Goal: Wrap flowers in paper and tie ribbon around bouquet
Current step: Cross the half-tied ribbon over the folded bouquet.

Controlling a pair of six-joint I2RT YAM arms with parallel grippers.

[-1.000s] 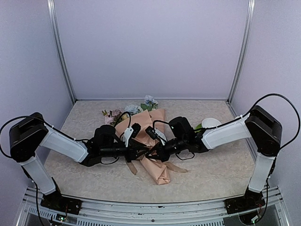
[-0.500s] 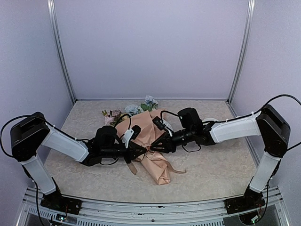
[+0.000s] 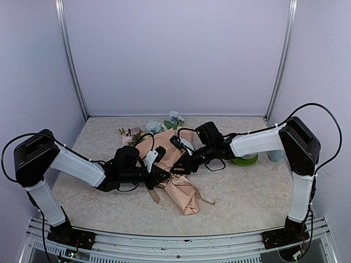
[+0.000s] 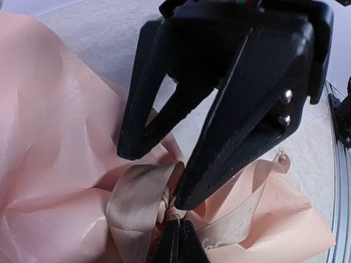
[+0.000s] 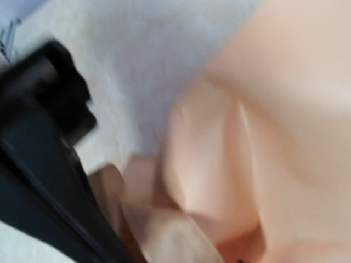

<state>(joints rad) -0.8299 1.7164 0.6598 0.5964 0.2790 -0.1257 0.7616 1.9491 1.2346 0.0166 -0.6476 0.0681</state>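
My left gripper [image 4: 176,241] pinches the beige fabric ribbon [image 4: 140,205]; my right gripper [image 4: 158,175], jaws parted, crowds just ahead over the peach-pink paper bouquet [image 4: 55,137].

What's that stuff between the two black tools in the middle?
A loop of beige ribbon on the peach bouquet. The left wrist view shows it, between the shut left tool and open right tool.

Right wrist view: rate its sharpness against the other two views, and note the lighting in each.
Right wrist view: heavily blurred, the paper just a peach smear, no crisp edge anywhere. Left wrist view: sharp on the ribbon, though the right claw is dark, with little surface detail. Top external view: crisp, evenly lit, shadows faint.
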